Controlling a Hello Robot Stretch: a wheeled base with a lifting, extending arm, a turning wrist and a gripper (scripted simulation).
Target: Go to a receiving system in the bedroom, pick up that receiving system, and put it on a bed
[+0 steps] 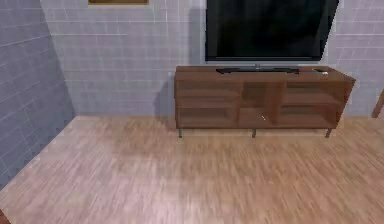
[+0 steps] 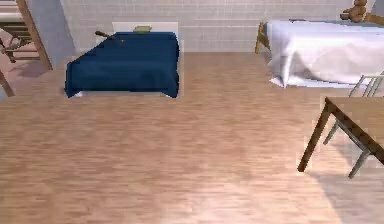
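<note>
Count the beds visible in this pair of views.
2. A blue-covered bed stands in the arm side view's upper left; a white-covered bed sits in its upper right, cut off by the picture's edge. More may lie beyond the views.

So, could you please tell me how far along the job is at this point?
Looks done: nothing yet, since the large dark screen on the wooden cabinet straight ahead isn't the receiving system. In hand: the search. Left: the approach, the pickup and the placing; the blue bed and the white bed wait on the arm side, neither bearing a receiving system.
</note>
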